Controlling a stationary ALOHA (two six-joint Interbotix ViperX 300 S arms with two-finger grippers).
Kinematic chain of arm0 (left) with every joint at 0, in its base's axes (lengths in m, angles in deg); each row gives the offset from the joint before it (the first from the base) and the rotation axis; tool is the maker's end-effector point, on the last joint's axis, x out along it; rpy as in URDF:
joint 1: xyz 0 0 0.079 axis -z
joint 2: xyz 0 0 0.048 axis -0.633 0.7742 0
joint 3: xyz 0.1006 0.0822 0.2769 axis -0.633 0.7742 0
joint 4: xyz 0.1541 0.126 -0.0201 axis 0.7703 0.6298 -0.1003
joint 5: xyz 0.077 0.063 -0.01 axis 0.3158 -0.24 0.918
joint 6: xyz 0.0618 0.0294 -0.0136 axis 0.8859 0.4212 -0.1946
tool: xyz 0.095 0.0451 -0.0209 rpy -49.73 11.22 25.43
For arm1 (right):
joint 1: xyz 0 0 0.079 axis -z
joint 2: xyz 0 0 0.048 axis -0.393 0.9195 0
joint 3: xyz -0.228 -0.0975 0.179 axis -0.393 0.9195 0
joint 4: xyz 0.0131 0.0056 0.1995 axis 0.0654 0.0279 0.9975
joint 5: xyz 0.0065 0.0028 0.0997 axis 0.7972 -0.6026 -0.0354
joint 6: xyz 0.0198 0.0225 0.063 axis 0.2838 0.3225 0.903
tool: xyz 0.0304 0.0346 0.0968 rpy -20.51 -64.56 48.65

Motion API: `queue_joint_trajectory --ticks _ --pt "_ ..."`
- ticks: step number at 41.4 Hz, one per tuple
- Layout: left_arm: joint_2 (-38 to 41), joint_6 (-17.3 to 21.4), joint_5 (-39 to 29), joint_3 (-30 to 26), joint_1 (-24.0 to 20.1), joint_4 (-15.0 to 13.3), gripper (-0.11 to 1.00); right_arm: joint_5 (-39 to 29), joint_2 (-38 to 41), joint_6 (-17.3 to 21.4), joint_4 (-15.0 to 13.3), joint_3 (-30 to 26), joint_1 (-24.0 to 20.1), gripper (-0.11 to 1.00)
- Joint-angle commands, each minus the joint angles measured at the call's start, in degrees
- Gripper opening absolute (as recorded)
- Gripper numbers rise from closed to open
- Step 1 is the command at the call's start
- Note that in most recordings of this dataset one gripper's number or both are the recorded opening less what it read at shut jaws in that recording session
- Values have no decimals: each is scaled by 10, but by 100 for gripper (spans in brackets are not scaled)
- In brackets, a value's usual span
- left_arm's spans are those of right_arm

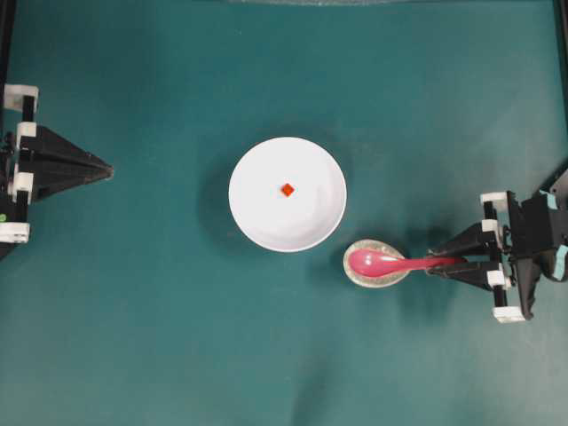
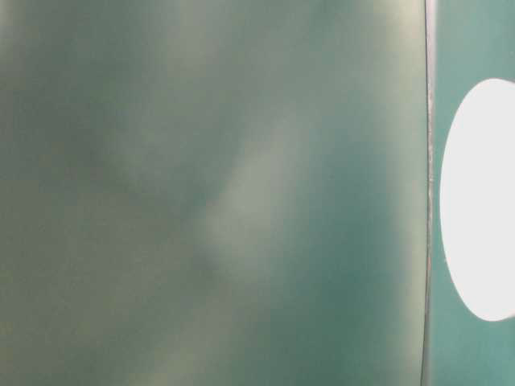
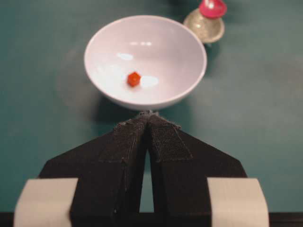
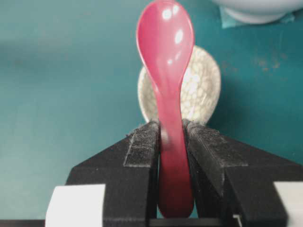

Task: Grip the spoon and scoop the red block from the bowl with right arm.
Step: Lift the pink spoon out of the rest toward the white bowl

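Near the table's [image 1: 160, 355] right edge, the right gripper [image 4: 171, 130] has its jaws clamped on the handle of the spoon [image 1: 390, 262], whose scoop sits over the small speckled dish [image 1: 377, 264]. The red block [image 1: 287, 189] lies inside the bowl [image 1: 287, 193] at the table's middle. At the left edge the left gripper [image 3: 147, 116] rests with jaws together.

spoon [image 1: 382, 261]: glossy pink-red
red block [image 1: 287, 189]: red-orange
bowl [image 1: 257, 213]: plain white
small dish [image 1: 362, 274]: speckled grey-white
table [image 1: 160, 337]: dark teal
right gripper [image 1: 448, 261]: black, white mounts
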Motion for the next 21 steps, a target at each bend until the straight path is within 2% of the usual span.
queue_joint_trajectory --ticks 1,9,21 --pt "2 0 3 -16 -3 1 0 -25 -40 -12 0 -9 12 24" --pt "3 1 3 -16 -2 1 0 -128 -121 -74 0 -31 71 24" --pt "3 1 4 -16 -2 0 0 -338 -229 -196 -2 -94 208 24"
